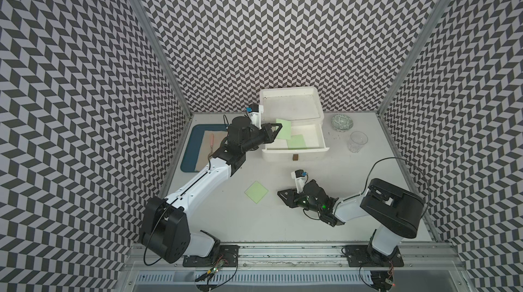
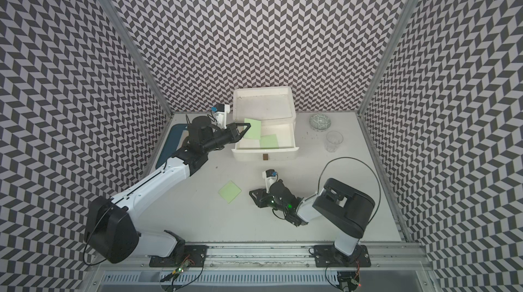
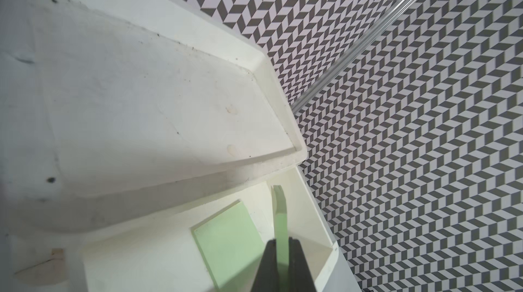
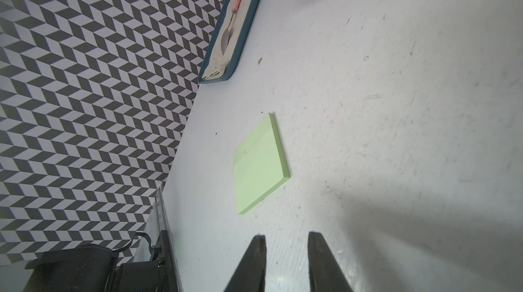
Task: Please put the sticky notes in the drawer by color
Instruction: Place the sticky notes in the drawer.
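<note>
1. Nearest the left wrist lens, the left gripper [image 3: 281, 239] has its jaws pressed together on the held green note [image 3: 280, 214]. The note stands edge-on and projects past the tips over the open drawer [image 3: 314, 214].
2. In both top views the held green note [image 1: 283, 129] hangs over the drawer's rear part, on the left arm's side. It partly overlaps the front edge of the chest [image 1: 288, 103]. A second green note [image 1: 296, 142] lies flat on the drawer floor beside it.
3. The step in hand is judged to be release. It would go best if the wrist lowers and levels until the note lies nearly flat just above the floor, forward of the chest's overhanging edge, before the jaws part.
4. A note let go on edge could lean against a wall or jam the drawer on closing. Opening fully and backing out along the jaw line should keep the paper from clinging to a pad.
5. The right gripper [image 4: 285, 238] is empty, its jaws a narrow gap apart. It sits low over the table [image 4: 396, 106] and points at the third green note [image 4: 260, 163], which lies flat, well apart from the drawer.
6. No blue or pink notes are in view, and whether closed drawers hold them cannot be told.
</note>
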